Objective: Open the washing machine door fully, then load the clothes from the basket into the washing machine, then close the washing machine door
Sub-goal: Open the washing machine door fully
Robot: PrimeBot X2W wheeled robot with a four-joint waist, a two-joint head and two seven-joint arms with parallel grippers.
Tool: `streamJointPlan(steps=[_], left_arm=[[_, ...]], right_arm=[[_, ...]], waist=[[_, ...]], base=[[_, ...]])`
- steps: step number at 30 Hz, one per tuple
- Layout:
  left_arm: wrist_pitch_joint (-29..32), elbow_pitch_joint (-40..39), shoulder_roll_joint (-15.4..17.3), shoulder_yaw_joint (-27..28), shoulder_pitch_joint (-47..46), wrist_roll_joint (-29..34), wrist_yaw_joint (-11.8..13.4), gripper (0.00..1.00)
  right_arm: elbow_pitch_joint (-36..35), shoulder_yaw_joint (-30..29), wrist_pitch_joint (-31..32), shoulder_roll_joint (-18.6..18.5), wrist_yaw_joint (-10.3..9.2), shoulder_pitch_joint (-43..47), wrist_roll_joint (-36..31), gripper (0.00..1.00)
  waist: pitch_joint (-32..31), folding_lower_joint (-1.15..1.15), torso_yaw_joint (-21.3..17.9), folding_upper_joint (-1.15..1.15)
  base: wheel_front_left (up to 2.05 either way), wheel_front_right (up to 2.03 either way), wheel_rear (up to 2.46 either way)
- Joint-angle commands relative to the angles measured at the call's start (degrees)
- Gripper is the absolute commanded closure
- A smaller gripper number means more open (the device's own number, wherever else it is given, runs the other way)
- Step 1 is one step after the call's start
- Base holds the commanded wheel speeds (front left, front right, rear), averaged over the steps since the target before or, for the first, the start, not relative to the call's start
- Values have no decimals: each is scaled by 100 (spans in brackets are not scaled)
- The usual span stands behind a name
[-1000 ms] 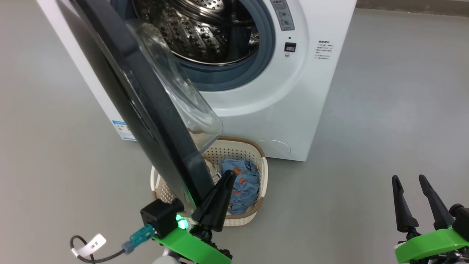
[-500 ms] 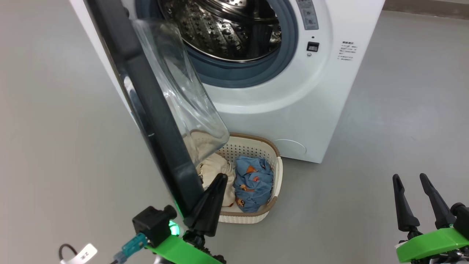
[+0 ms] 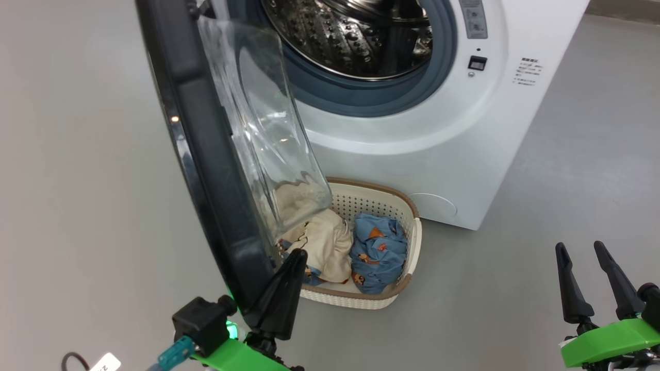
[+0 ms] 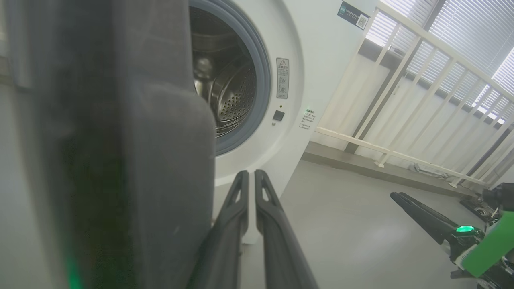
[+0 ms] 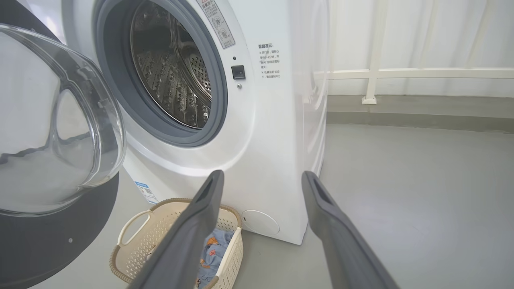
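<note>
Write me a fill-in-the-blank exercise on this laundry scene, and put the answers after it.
1. The left claw, at the edge of the glossy black-framed round door, is ____.
2. The right claw holds nothing and its fingers stand ____.
3. In the perforated cream plastic basket, the cream cloth garment lies beside a ____ cloth garment with orange prints.
Missing words: shut; open; blue.

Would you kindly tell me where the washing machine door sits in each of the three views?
Head view: washing machine door, left of centre, nearly edge-on.
Left wrist view: door, blurred dark slab across the left.
Right wrist view: door, far left, inner side showing.
Shared landmark: small black square beside the drum.
</note>
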Motion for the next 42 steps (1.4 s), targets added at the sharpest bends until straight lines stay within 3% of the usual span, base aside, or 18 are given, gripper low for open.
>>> streamJointPlan(steps=[1,18,31,42], left_arm=[[8,-188,164,318,-49,33,117,100],[23,-363,374,573,109,-48,378,100],[-123,-353,653,1158,302,-251,660,100],[-440,306,792,1865,8,-407,607,100]], right_arm=[[-155,129,-70,-125,26,-208,-69,0],[-162,109,-70,-165,26,-250,-68,0],[-192,62,-70,-203,26,-194,-80,0],[-176,104,-70,-234,26,-254,-73,0]], waist=[[28,0,70,0],[40,0,486,0],[9,0,696,0],[96,0,722,0]], base=[[0,0,0],[0,0,0],[0,0,0],[0,0,0]])
